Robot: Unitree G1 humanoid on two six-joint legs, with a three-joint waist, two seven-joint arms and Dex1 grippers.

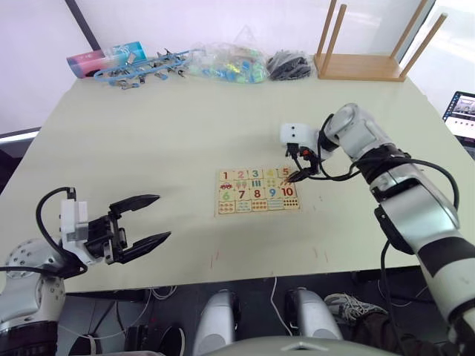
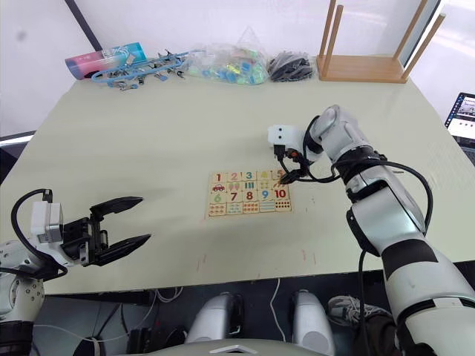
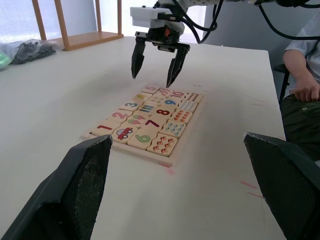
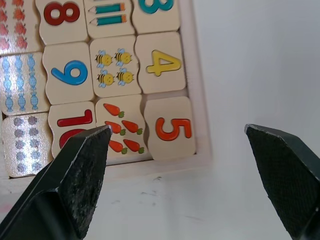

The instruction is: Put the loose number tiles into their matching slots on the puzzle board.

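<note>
The puzzle board (image 1: 257,190) lies flat at the table's middle. Number tiles 1 (image 1: 225,176), 2 (image 1: 240,175), 3 (image 1: 255,174), 4 (image 4: 162,63) and 5 (image 4: 172,129) lie in the slots along its far edge. Tile 5 fills the far right corner slot. My right gripper (image 1: 297,173) hovers open just above that corner, its fingers (image 4: 80,175) straddling tile 5 with nothing between them. Far from the board, near the front left edge, my left gripper (image 1: 163,216) stands open and empty, pointing toward the board (image 3: 145,125).
Along the far edge lie a pink and blue packet (image 1: 104,58), blue clips (image 1: 145,70), plastic bags (image 1: 230,63) and a dark bundle (image 1: 291,65). A wooden frame (image 1: 367,67) stands at the far right. A person (image 3: 300,75) sits beside the table. A laptop (image 1: 462,115) shows at the right.
</note>
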